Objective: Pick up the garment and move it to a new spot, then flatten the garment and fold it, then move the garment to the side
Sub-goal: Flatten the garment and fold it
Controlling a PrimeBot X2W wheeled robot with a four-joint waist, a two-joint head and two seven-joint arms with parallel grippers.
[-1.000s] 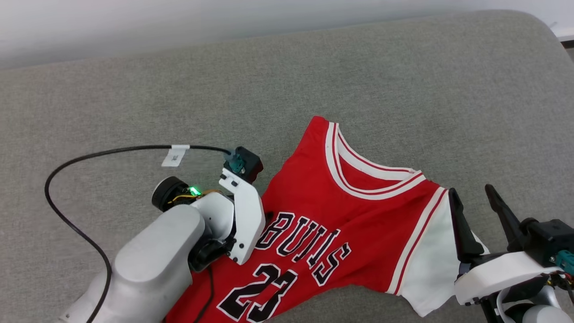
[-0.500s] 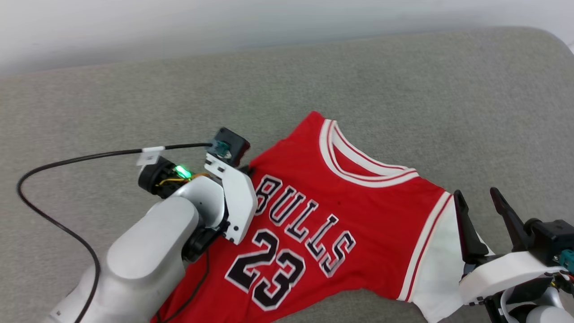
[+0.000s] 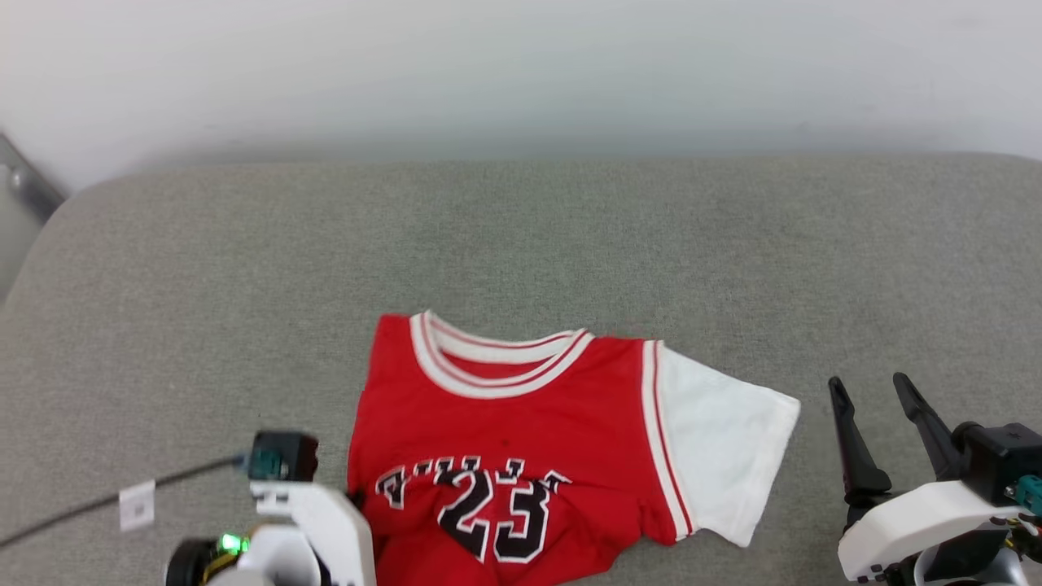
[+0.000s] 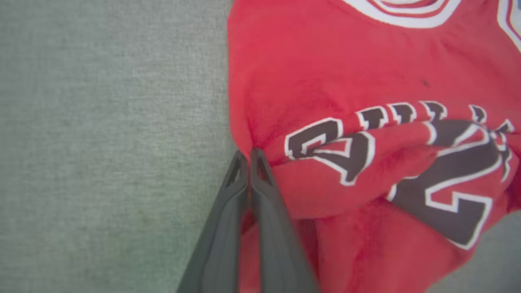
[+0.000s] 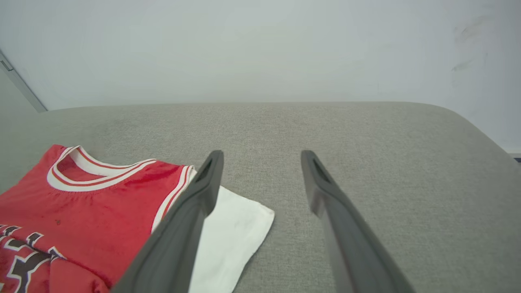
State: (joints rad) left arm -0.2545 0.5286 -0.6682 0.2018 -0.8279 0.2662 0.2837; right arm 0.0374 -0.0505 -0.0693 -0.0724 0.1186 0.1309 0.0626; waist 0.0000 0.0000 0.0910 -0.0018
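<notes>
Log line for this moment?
stage: pickup | left end effector: shut on garment edge | right end effector: open, empty | garment: front up, bunched, on grey cushion

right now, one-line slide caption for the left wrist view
Left gripper shut on the garment at its side edge, lettering bunched, grey cushion beside.

This looks like a bare robot test room or lab rather than a lived-in home. A broad padded worktop (image 3: 570, 236), covered in plain grey woven cloth and rounded at the corners, stands against a blank white wall (image 3: 521, 73). A grey metal strip (image 3: 23, 175) runs up that wall at the left, and the paint carries a few faint scuffs.
</notes>
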